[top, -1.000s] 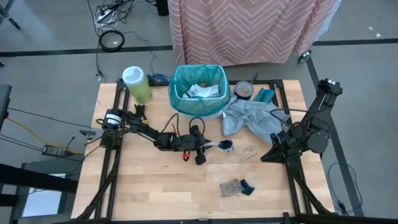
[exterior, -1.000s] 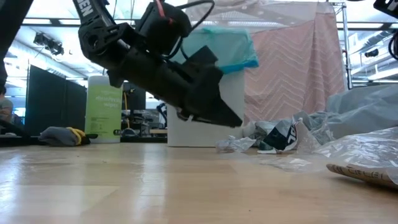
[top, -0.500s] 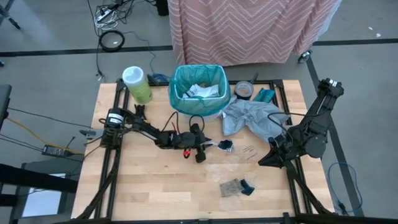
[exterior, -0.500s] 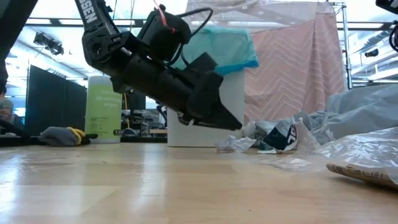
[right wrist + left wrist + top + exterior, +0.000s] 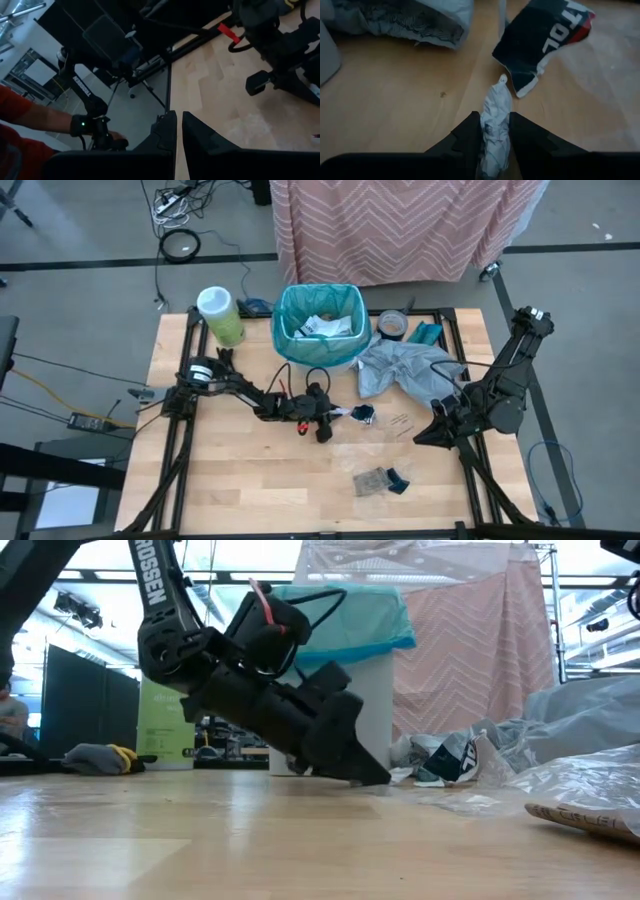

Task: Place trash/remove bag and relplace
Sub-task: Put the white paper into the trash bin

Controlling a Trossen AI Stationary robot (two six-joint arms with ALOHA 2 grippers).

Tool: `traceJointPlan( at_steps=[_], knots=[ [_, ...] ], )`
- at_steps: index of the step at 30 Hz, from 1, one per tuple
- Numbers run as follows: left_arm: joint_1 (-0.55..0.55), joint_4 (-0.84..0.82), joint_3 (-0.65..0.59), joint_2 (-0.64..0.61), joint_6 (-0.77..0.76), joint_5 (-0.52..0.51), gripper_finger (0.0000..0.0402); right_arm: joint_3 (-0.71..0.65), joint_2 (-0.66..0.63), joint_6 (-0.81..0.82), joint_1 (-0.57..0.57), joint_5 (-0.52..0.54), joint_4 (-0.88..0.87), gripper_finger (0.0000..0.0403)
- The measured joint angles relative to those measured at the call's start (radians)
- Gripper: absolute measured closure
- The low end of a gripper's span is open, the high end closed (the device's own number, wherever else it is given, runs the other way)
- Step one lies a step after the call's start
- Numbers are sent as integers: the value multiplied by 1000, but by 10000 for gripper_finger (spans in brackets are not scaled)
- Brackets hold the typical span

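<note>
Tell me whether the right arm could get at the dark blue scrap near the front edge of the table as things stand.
Probably yes. The right gripper is shut and empty at the table's right side, and bare wood lies between it and the dark blue scrap. The left gripper is busy, closing on a white wrapper.

Counter [image 5: 220, 480] front-left: bare wood, open passage. Back edge crowded: green canister [image 5: 219, 315] at the left corner, lined bin [image 5: 318, 325] mid-back, tape roll [image 5: 391, 325] beside it. Grey bag [image 5: 410, 370] sprawls right of the bin. Left arm lies low across the middle; its tool [image 5: 335, 414] is closing on a white wrapper [image 5: 495, 117], with a dark wrapper [image 5: 540, 42] just ahead. Clear packet and scraps [image 5: 382, 480] sit front-centre. Right tool [image 5: 422, 436] hangs at the right edge, fingers together.
</note>
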Motion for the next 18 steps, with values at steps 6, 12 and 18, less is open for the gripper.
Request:
traceJointPlan(
  at_steps=[6,12,18],
  knots=[
    [0,72,-1,6,-72,-1,333,0,0,5,-14,1,4,383],
    [-2,138,60,1,-189,32,390,0,0,2,-31,1,4,383],
    [-11,252,188,-33,-224,90,395,0,0,-10,-43,1,4,383]
  ],
)
